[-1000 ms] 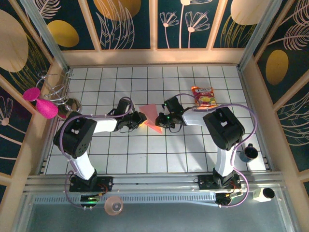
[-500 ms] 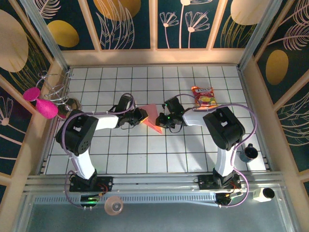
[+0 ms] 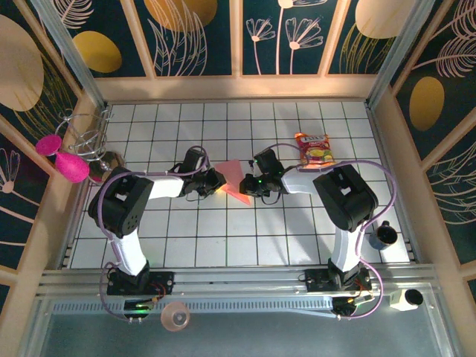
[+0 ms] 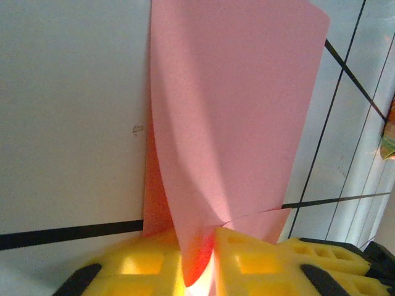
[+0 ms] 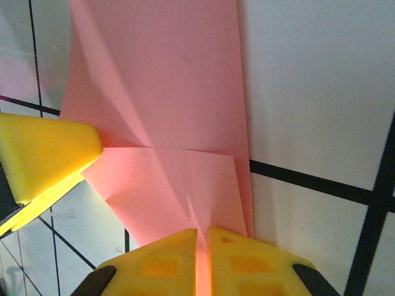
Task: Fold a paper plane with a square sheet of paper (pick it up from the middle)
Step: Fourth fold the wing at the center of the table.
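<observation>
Tiled table (image 3: 223,230), creased, folded pink paper (image 3: 233,178)

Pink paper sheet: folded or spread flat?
Folded: the pink paper sheet shows an overlapping flap and crease, pinched by left gripper and right gripper.

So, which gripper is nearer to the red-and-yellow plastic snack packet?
Right. The right gripper grips the salmon-pink paper sheet left of the snack packet; the left gripper grips the sheet's opposite side, farther away.
</observation>
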Controlling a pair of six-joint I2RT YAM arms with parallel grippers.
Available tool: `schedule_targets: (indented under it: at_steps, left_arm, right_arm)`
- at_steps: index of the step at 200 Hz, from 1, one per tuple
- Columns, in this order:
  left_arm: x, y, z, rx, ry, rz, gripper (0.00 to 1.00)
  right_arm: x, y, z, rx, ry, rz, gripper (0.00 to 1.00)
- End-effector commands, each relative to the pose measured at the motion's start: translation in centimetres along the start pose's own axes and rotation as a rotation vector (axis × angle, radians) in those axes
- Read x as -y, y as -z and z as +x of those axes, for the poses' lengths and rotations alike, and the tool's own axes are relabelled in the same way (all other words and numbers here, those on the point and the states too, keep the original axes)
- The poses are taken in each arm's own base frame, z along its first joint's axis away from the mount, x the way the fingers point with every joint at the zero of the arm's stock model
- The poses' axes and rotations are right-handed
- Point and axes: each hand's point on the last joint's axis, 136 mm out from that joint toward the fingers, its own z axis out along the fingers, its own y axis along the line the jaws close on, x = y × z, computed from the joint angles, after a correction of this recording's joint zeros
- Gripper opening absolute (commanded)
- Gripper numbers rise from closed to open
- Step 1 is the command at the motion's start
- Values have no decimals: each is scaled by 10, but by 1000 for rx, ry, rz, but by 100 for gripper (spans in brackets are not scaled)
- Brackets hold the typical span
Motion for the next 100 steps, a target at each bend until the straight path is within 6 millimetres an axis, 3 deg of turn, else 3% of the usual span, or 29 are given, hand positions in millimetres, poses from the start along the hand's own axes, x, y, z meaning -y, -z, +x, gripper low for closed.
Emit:
schedule_targets:
  at_steps: [1, 32, 62, 100]
  left_arm:
    - [4, -1, -4, 8, 21, 30, 12]
    - [13, 4, -8, 26, 33, 54, 1]
    - [23, 14, -11, 50, 52, 76, 0]
    - [38, 24, -18, 82, 75, 110, 0]
  right_arm:
    - [0, 5, -5, 26, 49, 39, 14]
    - [-13, 20, -19, 101, 130, 48, 19]
    - [-27, 42, -34, 220, 276, 117, 27]
    - [-37, 42, -27, 308, 453, 271, 28]
